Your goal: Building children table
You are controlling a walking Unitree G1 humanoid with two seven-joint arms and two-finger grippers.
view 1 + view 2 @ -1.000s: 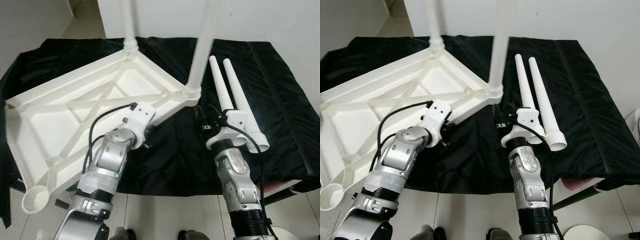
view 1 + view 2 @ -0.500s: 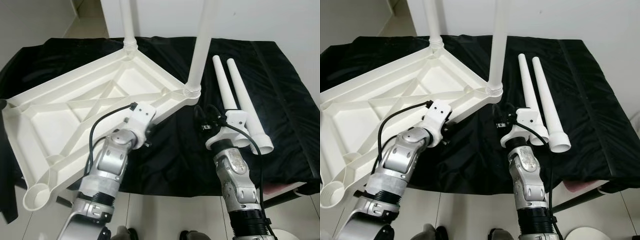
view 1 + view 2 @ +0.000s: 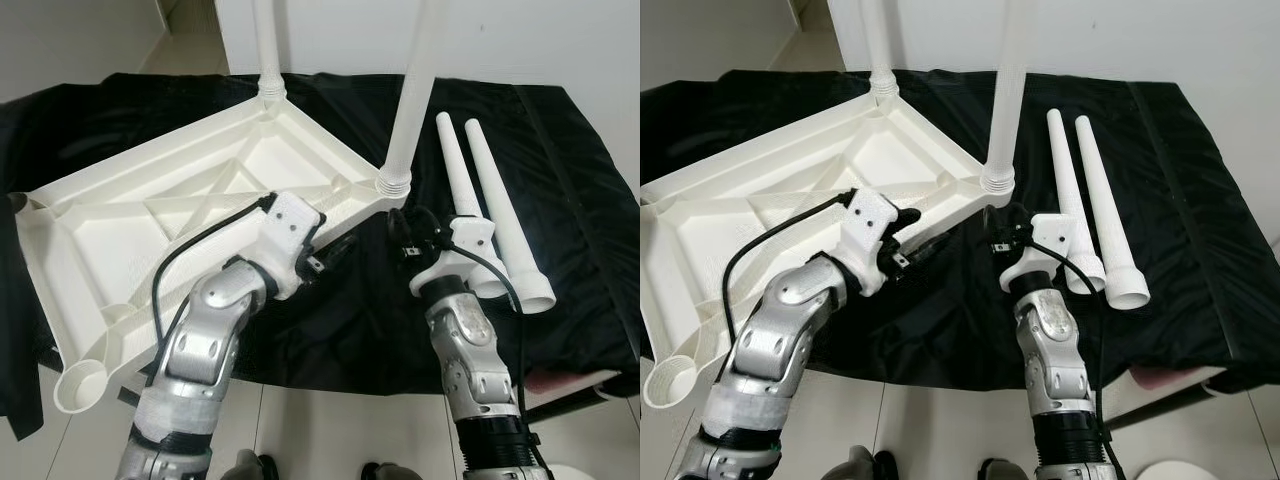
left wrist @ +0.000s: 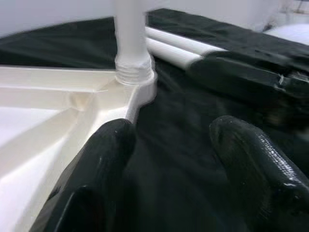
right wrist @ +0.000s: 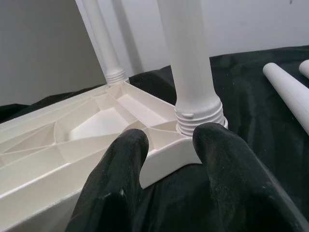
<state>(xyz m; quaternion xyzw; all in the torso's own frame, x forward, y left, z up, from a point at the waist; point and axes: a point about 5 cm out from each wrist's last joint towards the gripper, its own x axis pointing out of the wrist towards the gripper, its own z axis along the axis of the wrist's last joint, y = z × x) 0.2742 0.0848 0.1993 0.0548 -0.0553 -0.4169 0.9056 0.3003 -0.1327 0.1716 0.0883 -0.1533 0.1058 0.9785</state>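
A white children's table top (image 3: 100, 250) lies upside down on a black cloth (image 3: 570, 170). Two white legs stand screwed into it: one in the far corner (image 3: 267, 50), one in the right corner (image 3: 408, 110). The near-left socket (image 3: 78, 386) is a bare ring. Two loose legs (image 3: 455, 175) (image 3: 500, 215) lie side by side on the cloth to the right. My left gripper (image 4: 169, 159) is open beside the table's right edge, raised over the cloth. My right gripper (image 5: 169, 159) is open too, pointing at the right corner's leg base (image 5: 199, 113), just short of it.
The cloth-covered surface ends just in front of me, with tiled floor (image 3: 330, 430) below. The table top's near-left corner overhangs that front edge. A white wall (image 3: 540, 40) stands behind the surface. Bare cloth lies right of the loose legs.
My left arm has lifted, tilting its gripper up. The right arm has stayed about where it was. The camera shifted slightly.
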